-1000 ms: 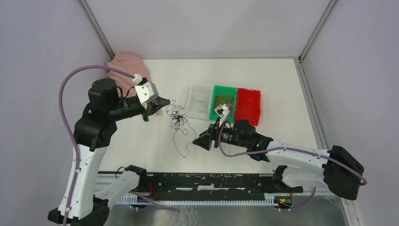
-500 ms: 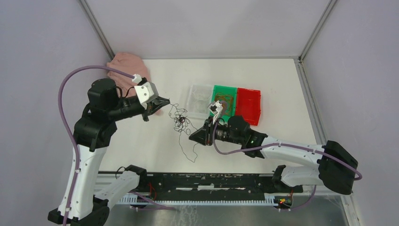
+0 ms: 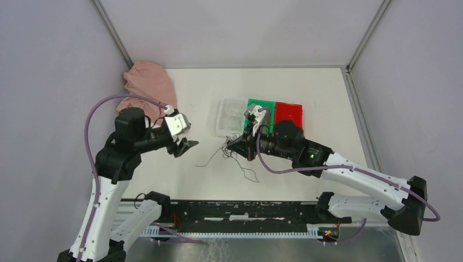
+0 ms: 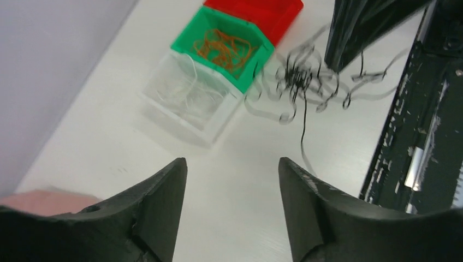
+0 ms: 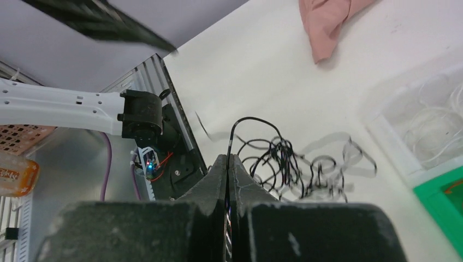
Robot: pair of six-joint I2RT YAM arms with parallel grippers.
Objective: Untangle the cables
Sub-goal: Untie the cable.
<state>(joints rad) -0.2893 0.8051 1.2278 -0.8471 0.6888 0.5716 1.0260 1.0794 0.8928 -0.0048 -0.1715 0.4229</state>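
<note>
A loose tangle of thin black cables (image 3: 228, 151) hangs just in front of the bins, its strands trailing over the white table. My right gripper (image 3: 233, 146) is shut on one black strand; the right wrist view shows the strand pinched between the closed fingertips (image 5: 228, 158), with the curly tangle (image 5: 281, 161) beyond. My left gripper (image 3: 188, 146) stands open with nothing in it, a short way left of the tangle. In the left wrist view its fingers (image 4: 164, 202) frame bare table, and the black cables (image 4: 306, 76) hang ahead under the right gripper (image 4: 360, 27).
Three small bins stand in a row: clear (image 3: 221, 117) with whitish wires, green (image 3: 252, 105) with orange wires (image 4: 224, 46), and red (image 3: 289, 112). A pink cloth (image 3: 147, 82) lies at the back left. The black rail (image 3: 235, 210) runs along the near edge.
My left gripper has opened, let go of the black cable and drawn back towards the near edge. My right gripper has shut on a strand and lifted it.
</note>
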